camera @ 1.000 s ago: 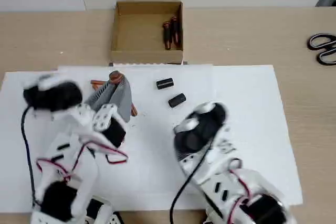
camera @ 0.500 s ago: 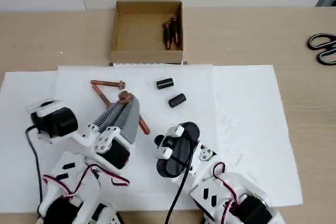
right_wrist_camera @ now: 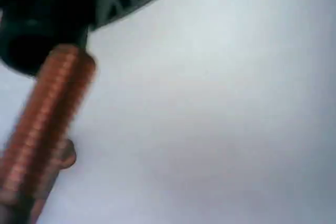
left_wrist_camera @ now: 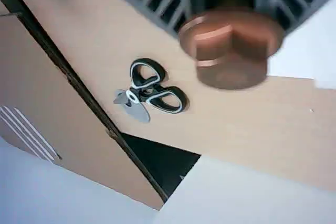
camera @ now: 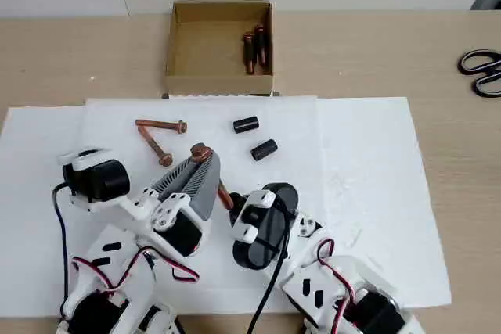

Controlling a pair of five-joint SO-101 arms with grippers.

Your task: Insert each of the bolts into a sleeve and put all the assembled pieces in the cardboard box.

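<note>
The bolt [left_wrist_camera: 231,51] in the left gripper [camera: 202,159] is copper-coloured metal, with a dull sheen on its smooth head and a finely ridged thread, and it is clamped by fingers [camera: 188,181] of matt, ribbed grey plastic. The sleeve [right_wrist_camera: 31,30] held by the right gripper [camera: 233,207] looks like matt black plastic. Beneath them lie smooth matt white paper [camera: 368,162] and a light wood-grain table [camera: 376,52], with a matt brown cardboard box [camera: 219,84] at the far side.

A wooden table [camera: 376,52] carries white paper [camera: 368,170], a cardboard box [camera: 203,48] (open-topped, toward the far edge) and scissors [camera: 479,74].
</note>
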